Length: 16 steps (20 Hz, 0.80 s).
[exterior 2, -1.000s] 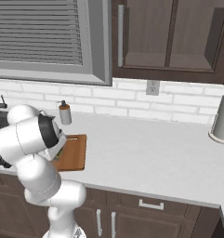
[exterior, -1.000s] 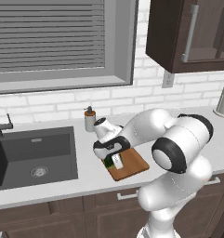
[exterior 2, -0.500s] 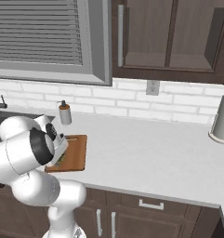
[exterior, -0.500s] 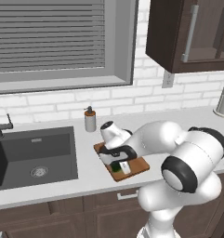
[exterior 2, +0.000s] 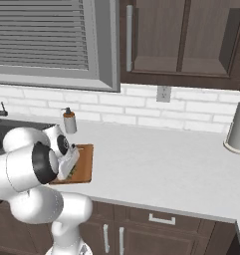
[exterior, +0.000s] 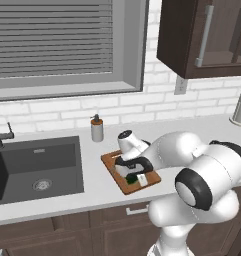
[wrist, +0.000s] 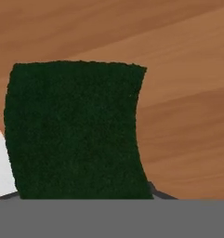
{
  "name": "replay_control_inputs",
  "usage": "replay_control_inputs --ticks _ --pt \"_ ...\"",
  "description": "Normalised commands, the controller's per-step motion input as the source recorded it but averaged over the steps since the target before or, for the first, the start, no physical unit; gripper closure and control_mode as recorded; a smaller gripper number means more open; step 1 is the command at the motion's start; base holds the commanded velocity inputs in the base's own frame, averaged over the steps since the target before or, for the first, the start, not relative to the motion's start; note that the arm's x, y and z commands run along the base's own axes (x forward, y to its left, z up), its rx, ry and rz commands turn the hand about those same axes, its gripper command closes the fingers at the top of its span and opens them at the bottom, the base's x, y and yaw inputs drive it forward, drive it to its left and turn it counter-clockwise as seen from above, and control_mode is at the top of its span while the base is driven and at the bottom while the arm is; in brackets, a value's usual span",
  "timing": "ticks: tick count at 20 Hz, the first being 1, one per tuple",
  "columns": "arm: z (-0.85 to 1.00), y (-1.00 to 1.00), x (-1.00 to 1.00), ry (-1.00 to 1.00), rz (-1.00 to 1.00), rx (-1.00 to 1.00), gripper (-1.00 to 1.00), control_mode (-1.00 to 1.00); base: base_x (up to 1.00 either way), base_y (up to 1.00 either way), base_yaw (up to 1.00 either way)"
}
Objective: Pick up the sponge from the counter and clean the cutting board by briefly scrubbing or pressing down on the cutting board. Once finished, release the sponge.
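The tool [exterior: 138,176] is clamped on the sponge [wrist: 76,132], which sits directly beneath it, pressed onto the cutting board [wrist: 183,93].

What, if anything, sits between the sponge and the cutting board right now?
Nothing visible. In the hand view the sponge lies right against the wood of the cutting board; from the left base view the gripper is down on the board's near end.

rough matt sponge [wrist: 74,130], grained wooden cutting board [wrist: 183,93]
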Motion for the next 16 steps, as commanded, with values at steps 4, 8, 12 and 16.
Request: replay_control_inputs --ticks 4,8,12,16 --pt "0.0 0.0 1.0 0.01 0.0 0.0 1.0 -1.0 0.0 0.0 0.0" --pt "0.0 0.0 0.84 0.0 0.0 0.0 1.0 -1.0 0.0 0.0 0.0" --pt "0.0 -0.04 0.51 0.0 0.0 0.0 1.0 -1.0 0.0 0.0 0.0" --pt "0.0 -0.25 0.03 0.0 0.0 0.0 1.0 -1.0 0.0 0.0 0.0"
